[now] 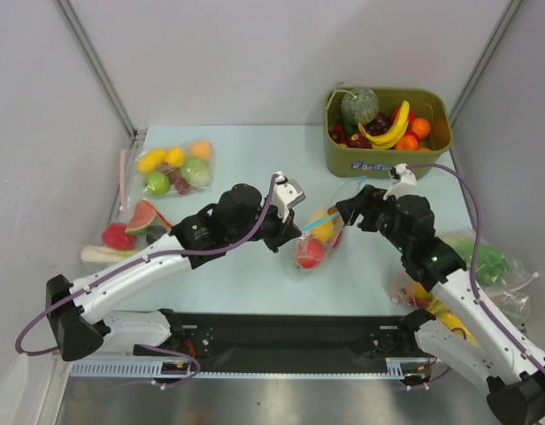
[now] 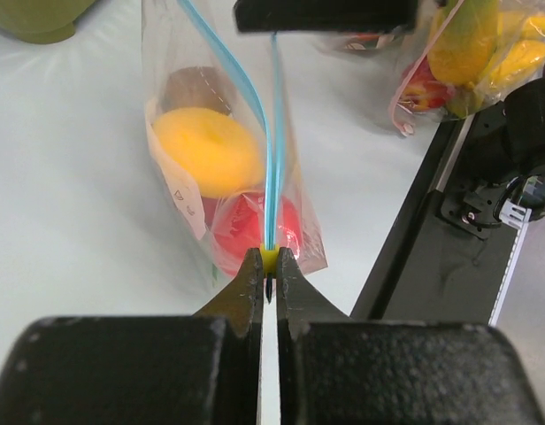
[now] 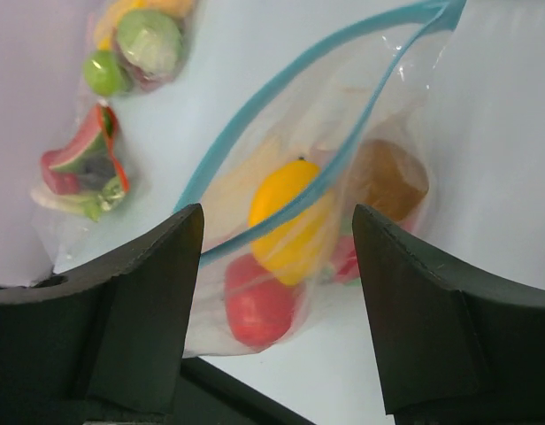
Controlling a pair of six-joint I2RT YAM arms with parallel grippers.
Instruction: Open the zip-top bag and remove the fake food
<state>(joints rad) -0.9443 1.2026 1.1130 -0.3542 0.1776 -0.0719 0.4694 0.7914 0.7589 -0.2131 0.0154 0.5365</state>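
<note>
The zip-top bag stands at the table's middle between my two grippers. It holds the fake food: a yellow-orange fruit, a red one and a brown one. My left gripper is shut on the end of the bag's blue zip strip, pinching a small yellow tab, as the left wrist view shows. The two blue strips stand apart, so the mouth is partly open. My right gripper is open and empty just over the bag's mouth; it also shows in the right wrist view.
An olive-green bin with a melon, a banana and other fruit stands at the back right. Other filled bags lie at the back left, at the left and at the right. A black rail runs along the near edge.
</note>
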